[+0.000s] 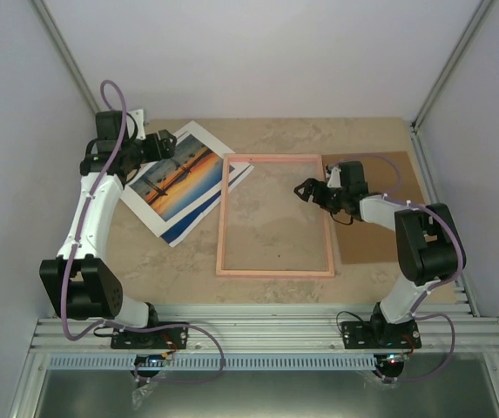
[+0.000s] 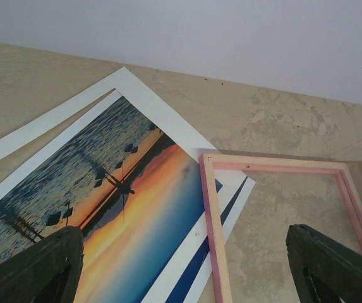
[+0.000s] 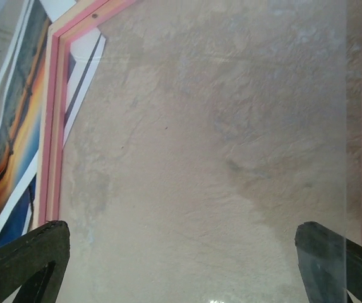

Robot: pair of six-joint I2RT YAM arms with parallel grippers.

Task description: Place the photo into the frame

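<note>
- My left gripper (image 1: 164,144) hovers over the far end of the photo (image 1: 188,181). Its fingers are spread wide with nothing between them, and the print lies flat and slanted well below it.
- My right gripper (image 1: 304,188) is also spread and empty. It hangs above the inside of the pink frame (image 1: 223,222), close to the frame's right bar.
- To the right of my left hand, one photo corner lies tucked under the frame's left bar. I judge that a plain pull would drag the frame along.
- I would pinch the free white border and lift it slightly while the right hand pins the frame.
- The bare table (image 1: 362,135) inside the frame gives room below the right fingers.
- The brown cardboard sheet (image 1: 380,235) lies under the right wrist.
- The side wall stands near the outer side of the left hand.
</note>
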